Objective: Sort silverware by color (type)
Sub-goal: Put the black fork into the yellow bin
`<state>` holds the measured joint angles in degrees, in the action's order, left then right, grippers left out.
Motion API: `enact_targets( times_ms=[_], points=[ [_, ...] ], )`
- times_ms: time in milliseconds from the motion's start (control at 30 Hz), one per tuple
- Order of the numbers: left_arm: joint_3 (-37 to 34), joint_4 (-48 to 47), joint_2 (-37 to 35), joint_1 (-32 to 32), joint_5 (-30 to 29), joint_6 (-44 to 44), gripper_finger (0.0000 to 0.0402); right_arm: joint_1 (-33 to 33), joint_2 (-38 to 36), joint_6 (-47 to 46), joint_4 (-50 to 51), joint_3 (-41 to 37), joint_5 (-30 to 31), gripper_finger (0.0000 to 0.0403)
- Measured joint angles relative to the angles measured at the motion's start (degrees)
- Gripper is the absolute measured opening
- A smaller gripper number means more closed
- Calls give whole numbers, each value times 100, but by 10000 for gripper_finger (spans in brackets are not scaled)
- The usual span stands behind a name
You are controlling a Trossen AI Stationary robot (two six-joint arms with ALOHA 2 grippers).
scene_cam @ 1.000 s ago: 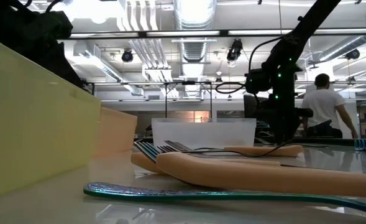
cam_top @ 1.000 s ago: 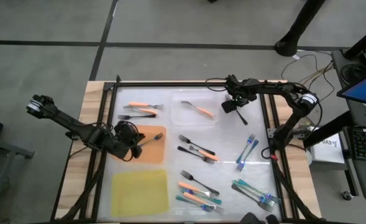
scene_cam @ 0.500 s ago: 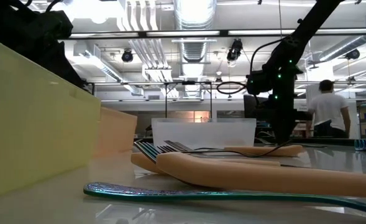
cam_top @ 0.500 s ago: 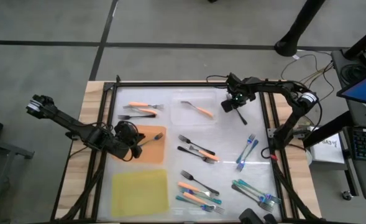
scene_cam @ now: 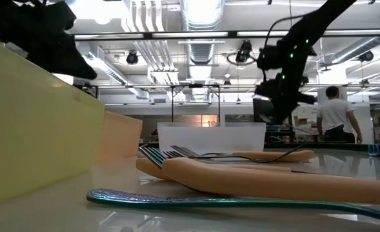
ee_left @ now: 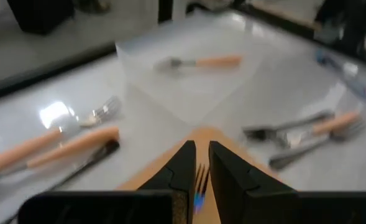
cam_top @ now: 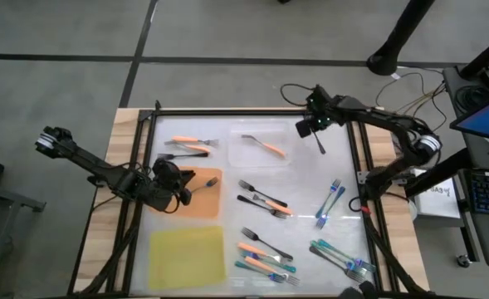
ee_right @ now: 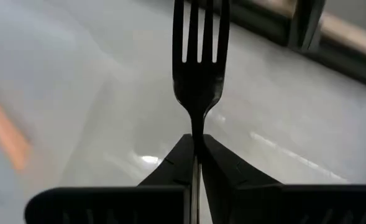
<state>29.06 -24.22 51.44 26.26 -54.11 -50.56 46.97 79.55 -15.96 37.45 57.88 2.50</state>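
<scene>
Looking down, we see the right tool [cam_top: 315, 126] at the surface's [cam_top: 344, 170] far edge, clamped on a black fork [cam_top: 321, 143]. Our right wrist view shows only the thin neck pinched, so it could swing loose. Our left tool [ee_left: 198, 163], over the orange mat [cam_top: 204, 202], points at another fork [ee_left: 199, 177].

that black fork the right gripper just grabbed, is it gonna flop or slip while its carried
Probably stiff: in the right wrist view the black fork stands straight out past the fingers without sagging. It might pivot, since the right gripper pinches only its thin neck, a small contact. It looks slim and likely light, so a modest grip may hold it.
</scene>
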Motion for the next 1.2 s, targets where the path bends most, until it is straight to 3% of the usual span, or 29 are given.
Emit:
enact_targets(
  times_ms=[200, 467, 867, 1033, 1200],
  points=[
    [0, 1083, 1, -11, -713, 790, 27, -629, -921, 57, -749, 8, 76, 9],
    [-17, 2638, 330, -43, -1136, 2015, 35, -2351, -1236, 455, -1764, -15, 176, 9],
    [61, 5415, 1833, -221, -1097, 3751, 139, -4357, -409, 847, -3084, -17, 1893, 9],
    [505, 5663, 2444, -366, -1122, 4226, 180, -4699, 270, 1296, -3986, -19, 2778, 9],
    [1088, 5633, 2940, -391, -1289, 4595, 196, -4838, 853, 1865, -5042, -17, 2969, 9]
  ],
)
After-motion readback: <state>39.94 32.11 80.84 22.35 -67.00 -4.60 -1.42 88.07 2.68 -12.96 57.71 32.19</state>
